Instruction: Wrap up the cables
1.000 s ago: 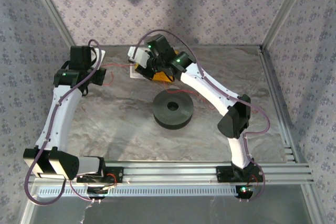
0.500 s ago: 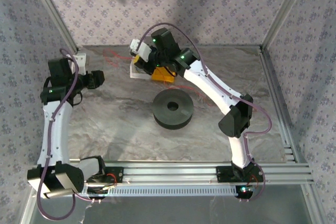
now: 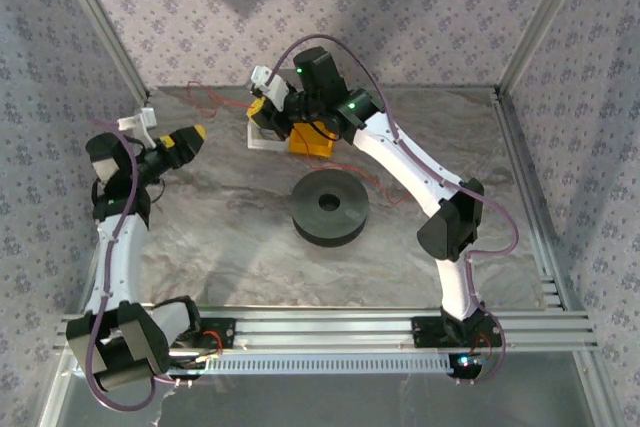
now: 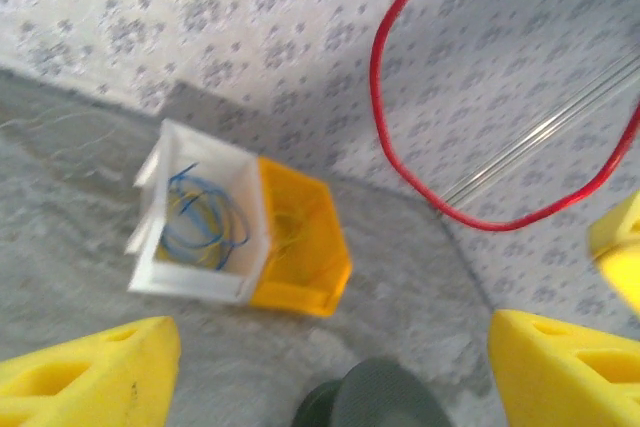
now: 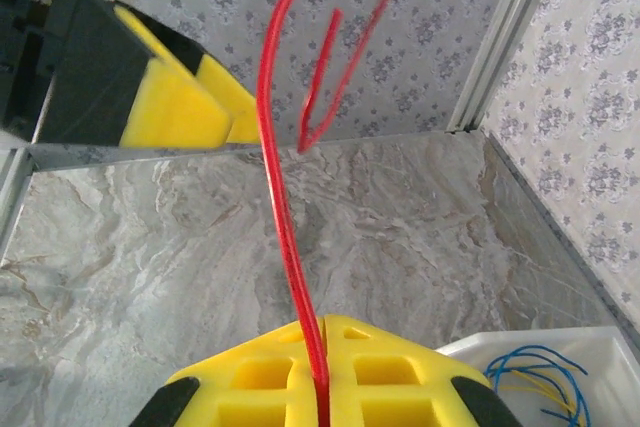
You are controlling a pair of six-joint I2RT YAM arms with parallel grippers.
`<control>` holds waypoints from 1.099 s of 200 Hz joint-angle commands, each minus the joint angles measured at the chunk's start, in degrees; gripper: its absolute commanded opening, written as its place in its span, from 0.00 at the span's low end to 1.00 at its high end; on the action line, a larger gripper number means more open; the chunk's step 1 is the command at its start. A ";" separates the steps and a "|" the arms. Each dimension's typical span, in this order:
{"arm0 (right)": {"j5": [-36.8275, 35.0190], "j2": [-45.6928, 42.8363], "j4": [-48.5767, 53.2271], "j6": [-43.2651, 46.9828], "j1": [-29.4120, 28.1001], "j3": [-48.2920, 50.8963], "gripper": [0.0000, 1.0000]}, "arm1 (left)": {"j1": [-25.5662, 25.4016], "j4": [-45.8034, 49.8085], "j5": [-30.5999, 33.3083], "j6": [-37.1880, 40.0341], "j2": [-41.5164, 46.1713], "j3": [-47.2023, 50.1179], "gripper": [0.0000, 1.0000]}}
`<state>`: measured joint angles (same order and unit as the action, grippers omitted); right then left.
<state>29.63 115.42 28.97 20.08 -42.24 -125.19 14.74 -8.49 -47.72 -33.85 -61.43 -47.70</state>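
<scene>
right gripper [image 5: 322,372] is clamped on the red cable [image 5: 272,177], which rises from between its yellow fingers [image 5: 250,387] and curls into a loose hook in the air against the far wall. left gripper [image 3: 188,139] hangs at the left side with its fingers spread wide and nothing between them; from its wrist camera a red loop of cable hangs ahead, apart from both fingers. the dark grey spool [image 3: 330,209] sits mid-table with no red turns visible on it, so i judge the wrapping proper has not begun: the cable is picked up at one point, and carrying it to the spool and winding its whole length is all left to do. thin red strands hang from the right gripper above the table [image 3: 230,237] near the far-left corner and just beyond the spool. the top is grey marbled stone-look; a white bin [image 4: 252,202] holding blue wire [image 4: 205,227] touches a yellow bin [image 4: 300,277] at the far side. patterned walls [image 3: 420,7] enclose the space, with an aluminium rail [image 3: 330,325] along the near edge.
</scene>
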 commanded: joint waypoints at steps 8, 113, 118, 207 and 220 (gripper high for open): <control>2.67 -0.28 -1.45 -1.95 -0.04 -1.05 0.00 | 0.44 -17.40 -2.22 -13.65 -1.56 -0.20 0.82; 3.76 0.25 -4.34 -3.59 -0.84 -0.48 0.00 | -6.05 -13.62 5.10 -18.10 -4.16 -3.23 0.80; 3.77 0.25 -4.45 -3.64 -0.94 -0.50 0.00 | -6.26 -13.61 5.41 -18.18 -4.37 -3.11 0.80; 4.67 -0.54 -3.30 -2.85 -1.64 0.38 0.00 | -6.23 -12.20 8.08 -17.61 -6.26 -5.27 0.50; 4.74 -0.63 -3.31 -2.77 -1.64 0.38 0.00 | -6.27 -12.10 8.24 -17.57 -6.30 -5.30 0.40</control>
<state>32.67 115.42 25.93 17.54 -43.55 -124.75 8.49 -20.56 -40.27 -52.18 -67.83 -50.98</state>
